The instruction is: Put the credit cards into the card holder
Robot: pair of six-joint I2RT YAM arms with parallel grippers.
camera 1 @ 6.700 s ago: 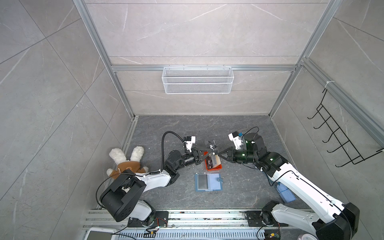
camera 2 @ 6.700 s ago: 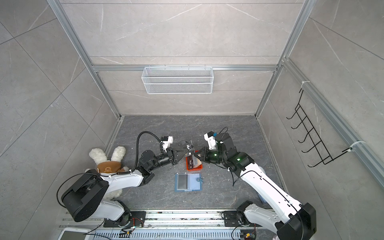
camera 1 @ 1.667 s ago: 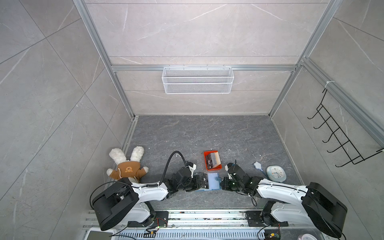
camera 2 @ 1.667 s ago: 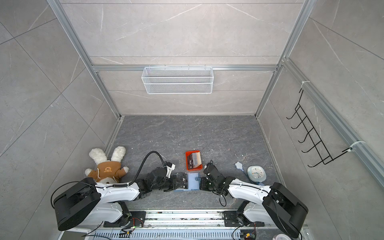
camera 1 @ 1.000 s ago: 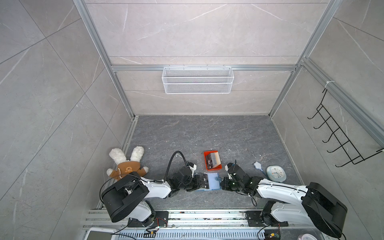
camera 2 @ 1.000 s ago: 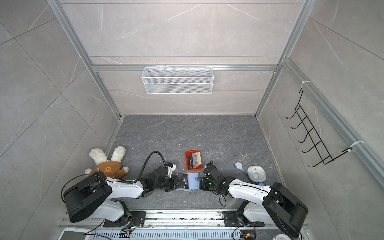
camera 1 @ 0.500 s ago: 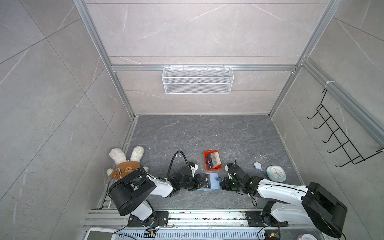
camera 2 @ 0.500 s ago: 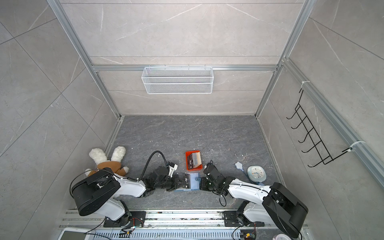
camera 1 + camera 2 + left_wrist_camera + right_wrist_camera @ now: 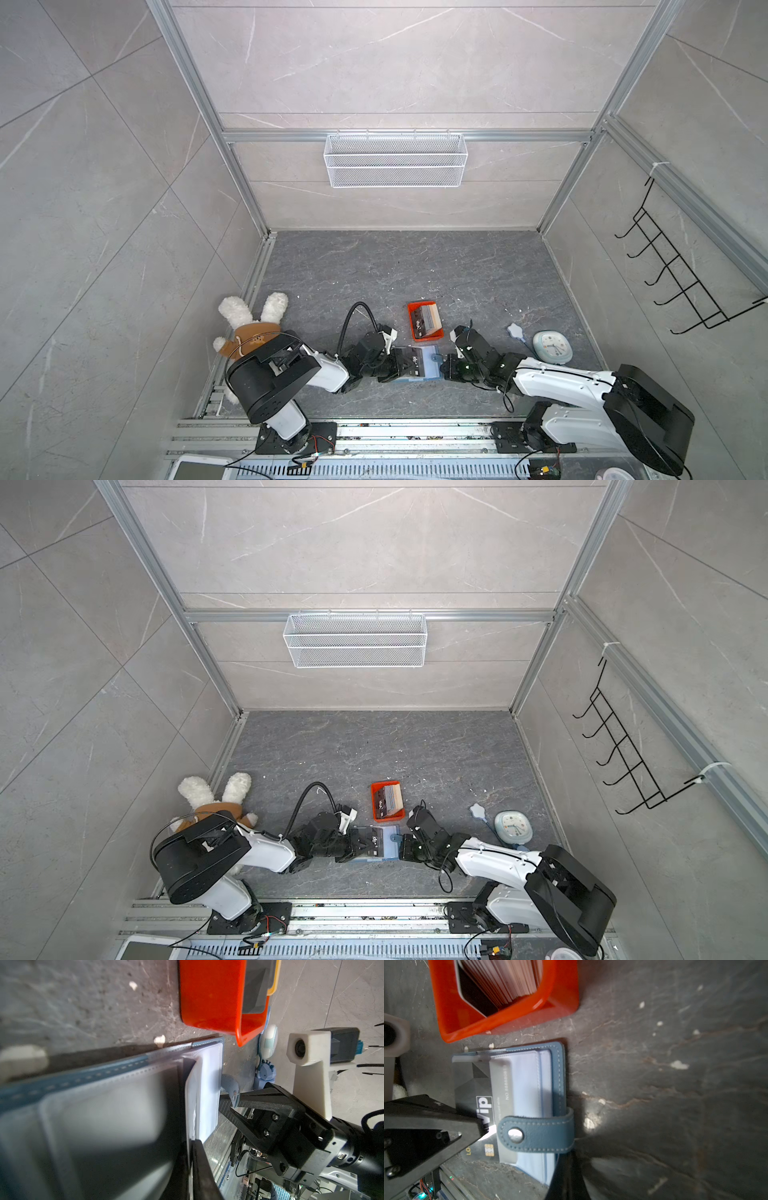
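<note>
- Orange tray [image 9: 428,338] [image 9: 388,818]: small, rectangular, open-topped; stands on the floor near the front middle.
- Plush rabbit [image 9: 253,328] [image 9: 218,806]: white ears, brown body; lies at the floor's left edge, against the wall rail.
- Clock [image 9: 552,345] [image 9: 513,825]: round white dial, pale blue case; lies face-up on the right of the floor.
- Small pale piece [image 9: 515,330] [image 9: 478,810]: just beside the clock; kind unclear.
- Wire basket [image 9: 395,160] [image 9: 355,640]: white mesh, hung on the back wall.
- Hook rack [image 9: 685,270] [image 9: 623,746]: black wire, on the right wall.
- Floor [image 9: 374,270]: dark grey, veined, with white specks.

Tray [image 9: 409,320] w/ credit cards [image 9: 427,322] sits just behind card holder [image 9: 432,370]; clock [image 9: 552,345] to right.
</note>
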